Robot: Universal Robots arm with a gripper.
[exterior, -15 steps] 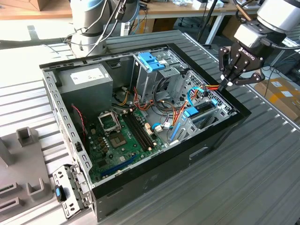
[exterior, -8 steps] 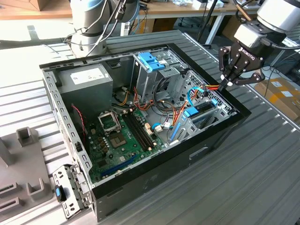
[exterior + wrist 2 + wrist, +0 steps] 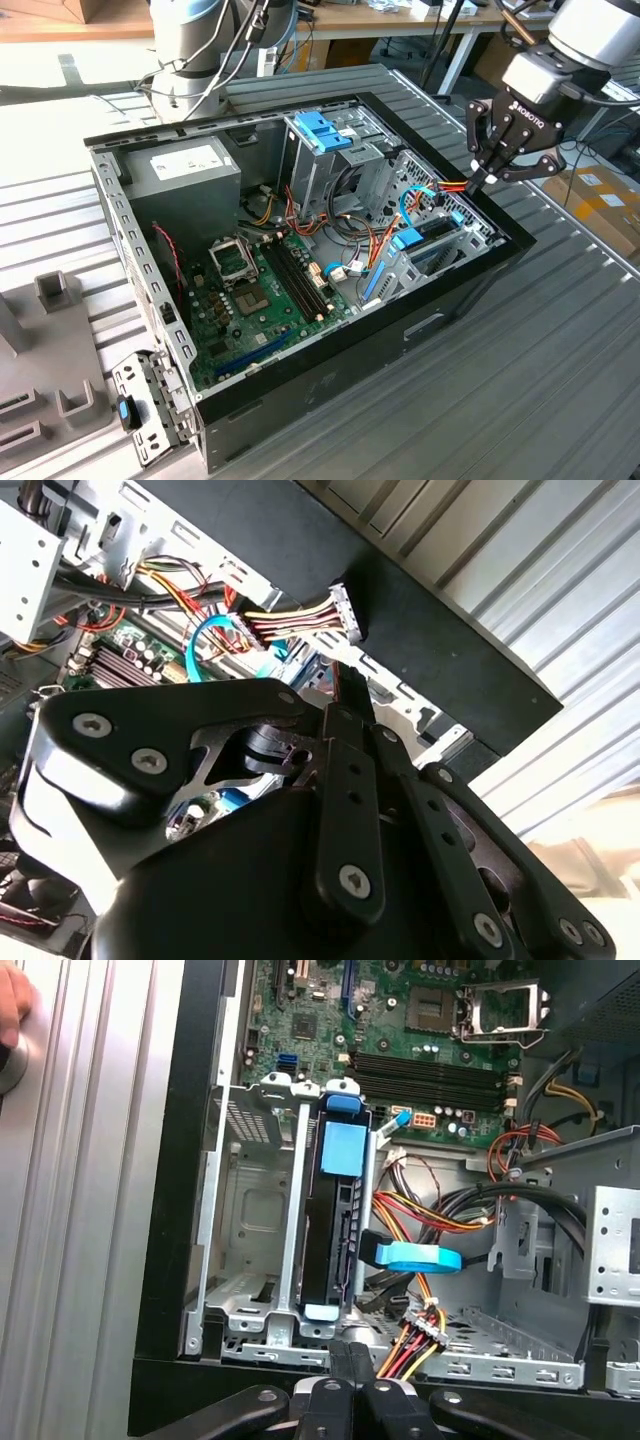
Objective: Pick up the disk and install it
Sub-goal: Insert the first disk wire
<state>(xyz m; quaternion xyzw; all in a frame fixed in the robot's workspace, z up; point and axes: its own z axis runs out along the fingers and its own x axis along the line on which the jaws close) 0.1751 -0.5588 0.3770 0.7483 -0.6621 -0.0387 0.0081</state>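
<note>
The disk (image 3: 330, 1230) stands on edge in a grey metal bay at the case's rim, dark body between light-blue rails; in the exterior view its blue end (image 3: 408, 240) shows in the bay on the case's right side. My gripper (image 3: 480, 182) hangs just above that rim, on the exterior view's right of the disk. Both wrist views show its black fingers pressed together (image 3: 352, 1362) (image 3: 345, 685), shut, with nothing seen between them. The tips sit close to a bundle of red, yellow and black wires (image 3: 415, 1338) ending in a white connector (image 3: 338, 610).
The open computer case (image 3: 330, 390) lies on a ribbed metal table (image 3: 560, 350). Inside are a motherboard (image 3: 260, 290), a power supply (image 3: 185, 170), a blue handle on a grey cage (image 3: 325, 130) and a blue flat cable (image 3: 415, 1257). A hand (image 3: 12, 1000) rests on the table.
</note>
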